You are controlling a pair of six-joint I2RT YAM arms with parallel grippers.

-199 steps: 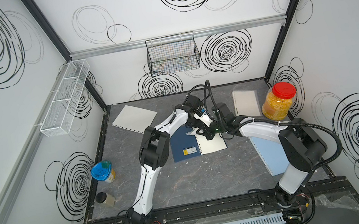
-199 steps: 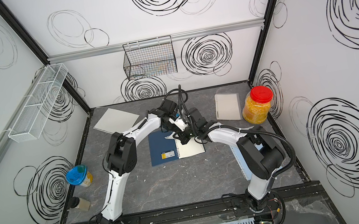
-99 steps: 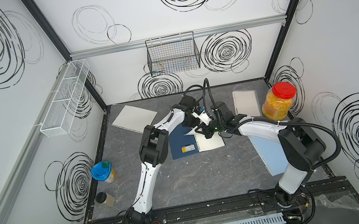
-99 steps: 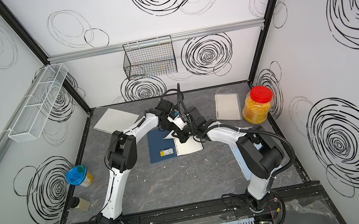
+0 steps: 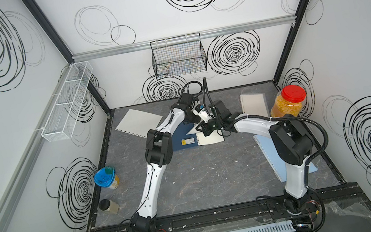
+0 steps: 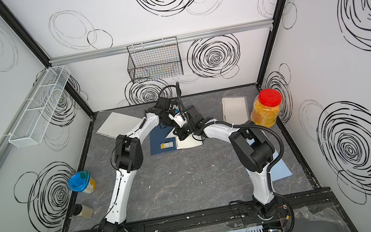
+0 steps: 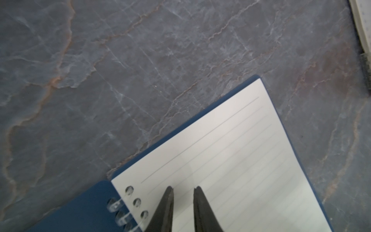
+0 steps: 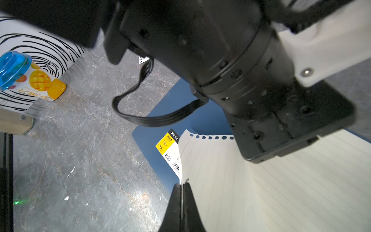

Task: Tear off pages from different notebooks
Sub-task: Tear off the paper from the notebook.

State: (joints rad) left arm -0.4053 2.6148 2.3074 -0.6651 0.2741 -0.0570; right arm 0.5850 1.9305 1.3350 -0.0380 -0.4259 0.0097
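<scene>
1. Presently, the navy notebook [image 5: 179, 137] lies open and flat on the grey marbled table [image 5: 203, 178]. Its cover is folded out to the robot's left and its lined leaves lie to the right. A yellow label [image 8: 165, 143] sits on the cover close to the spiral.
2. Right gripper [image 8: 181, 186]: I find the jaws closed tight on the edge of the top page [image 8: 210, 170] of the navy notebook. The thin paper stands between the fingers, and the page bows upward off the leaves beneath.
3. The row of punched holes [image 8: 210, 137] on that lifted page shows navy through, and I see no wire in them.
4. Left gripper [image 7: 183, 189]: the jaws are parted by a narrow gap with nothing between them. They sit over the navy notebook's lined paper, just beside the wire coils [image 7: 120, 218]. I cannot tell whether the tips press the paper.
5. The frosted clear notebook [image 5: 254, 104] lies to the right of the navy notebook, on its far side and well apart.
6. The light blue notebook [image 5: 266, 151] lies to the right on the near side, partly under the right arm.
7. A loose sheet [image 5: 137, 124] with a punched edge lies to the left, on the far side.
8. A red-lidded jar [image 5: 288, 103] stands further right than the frosted notebook. A blue-lidded tub [image 5: 105, 178] and a small upright jar are well off to the left of the navy notebook, on its near side.
</scene>
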